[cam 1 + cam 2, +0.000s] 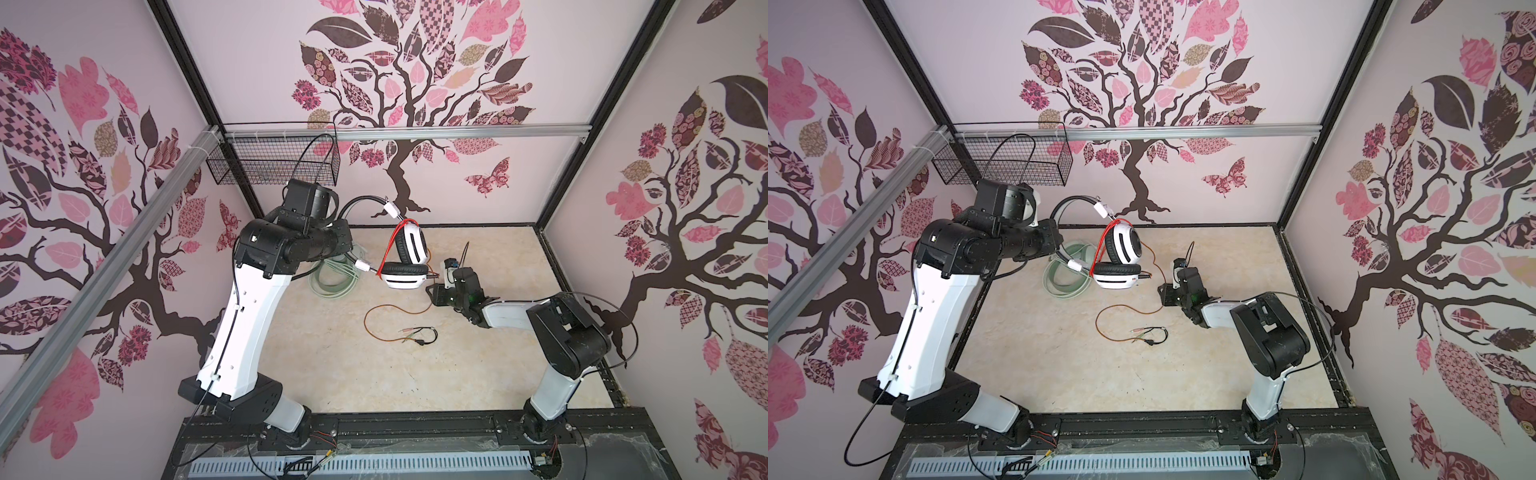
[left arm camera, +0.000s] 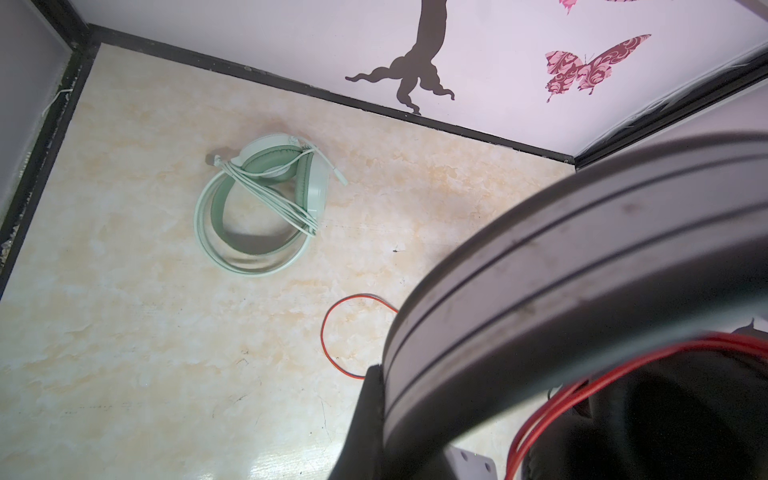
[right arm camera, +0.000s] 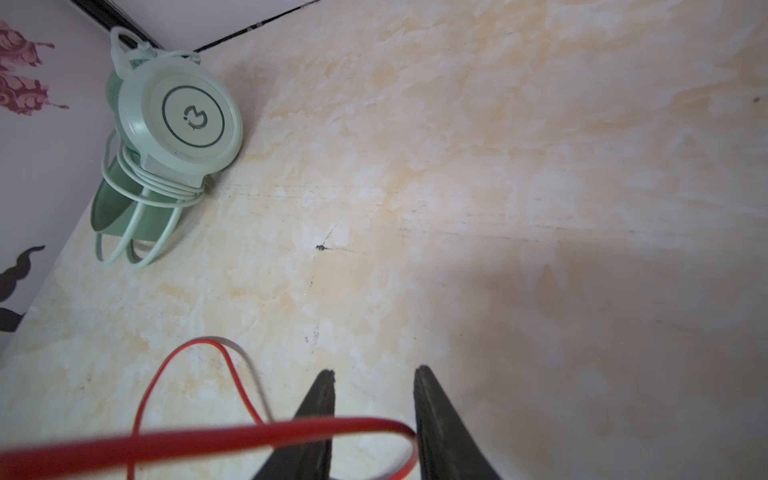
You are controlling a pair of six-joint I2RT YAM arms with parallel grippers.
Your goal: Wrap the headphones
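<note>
Surface (image 1: 374,374) bearing the wrapped mint-green headphones (image 2: 257,212), beyond the left hand (image 1: 343,235). That hand is clamped on the band of the striped headphones (image 1: 409,249), holding them aloft. Their orange-red cord (image 3: 208,438) crosses between the parted jaws of the right hand (image 3: 374,374). Probable step: winding. Next, pinch the cord and loop it round the cups.

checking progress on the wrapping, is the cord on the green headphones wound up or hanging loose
wound up: the cord loops repeatedly around the mint-green headphones in both wrist views, only its plug end sticking out
</note>
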